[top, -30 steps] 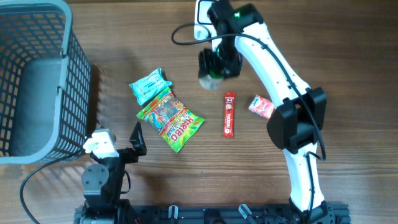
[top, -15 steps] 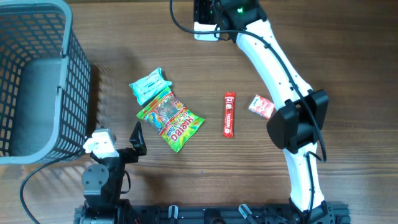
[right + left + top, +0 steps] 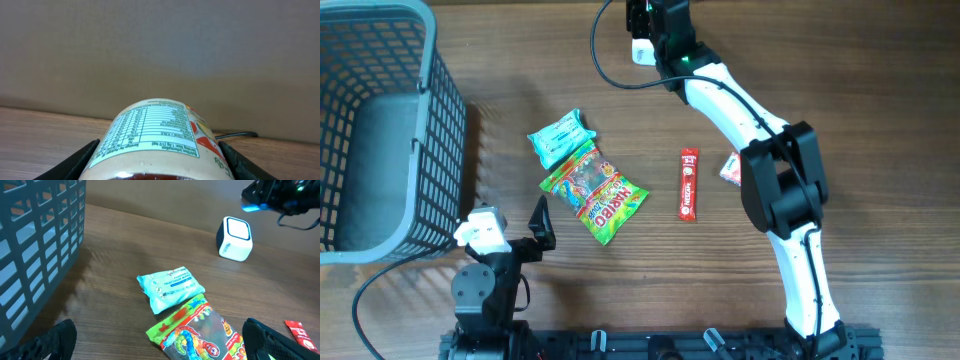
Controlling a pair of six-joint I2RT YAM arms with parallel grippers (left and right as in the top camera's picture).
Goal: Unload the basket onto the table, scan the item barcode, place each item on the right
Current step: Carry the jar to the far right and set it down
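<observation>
— Five items to log. Where is the one for scanning?

— The round container with the white nutrition label [image 3: 152,132] is pinched by its sides between the right jaws, with the label turned up towards the wrist camera. The right arm [image 3: 740,108] reaches to the far edge of the wooden counter [image 3: 880,120], close to the white cube scanner [image 3: 235,239].

— And the left side?

— The left jaws are spread wide and hold nothing. They hover at the near edge, next to the grey mesh basket [image 3: 380,130].

— The other stock?

— All lying on the counter. A teal tissue packet [image 3: 560,137] touches a green gummy-sweets bag [image 3: 593,190]. A red stick sachet [image 3: 689,183] lies apart to their right. A pink packet [image 3: 730,168] is partly hidden by the right arm.
</observation>
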